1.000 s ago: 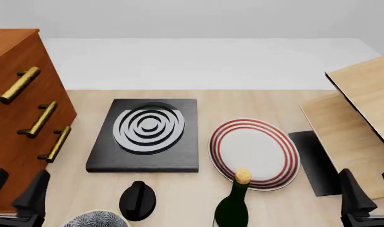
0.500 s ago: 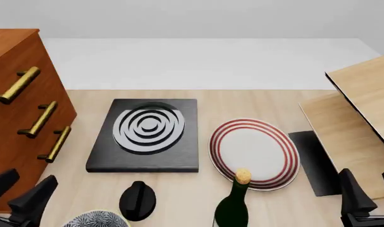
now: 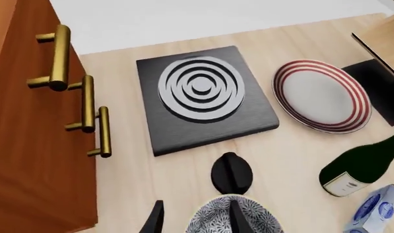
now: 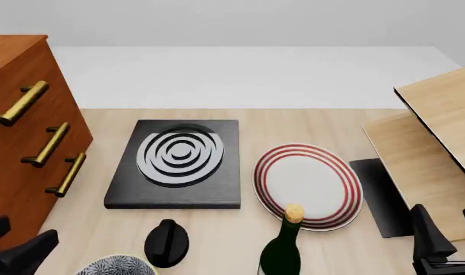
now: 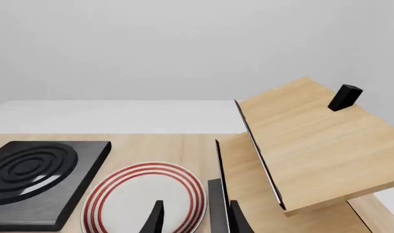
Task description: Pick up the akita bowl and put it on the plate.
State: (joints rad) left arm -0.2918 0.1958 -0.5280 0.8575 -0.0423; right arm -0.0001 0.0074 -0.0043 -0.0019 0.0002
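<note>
We are seeing a black slab (image 4: 175, 165) lying beside a wooden cabinet (image 4: 18, 137), a corked green bottle (image 4: 282, 249) lying nearer, a black knob (image 4: 166, 243) resting alongside.

The table (image 4: 240, 123) is seen in the front view from above and slightly behind the arms, facing forward and down; the near edge of the scene is cut off at the bottom of the frame. In the left wrist view the same tabletop is looked down on steeply from nearer the wooden cabinet (image 3: 22, 145), with the black slab (image 3: 203, 97) and the plate (image 3: 321, 95) spread out ahead. From the right wrist a low, almost level view is given, facing the far wall across the plate (image 5: 145, 204), close to the wooden boards (image 5: 307, 145). Slab and plate are shared by all three views.
</note>
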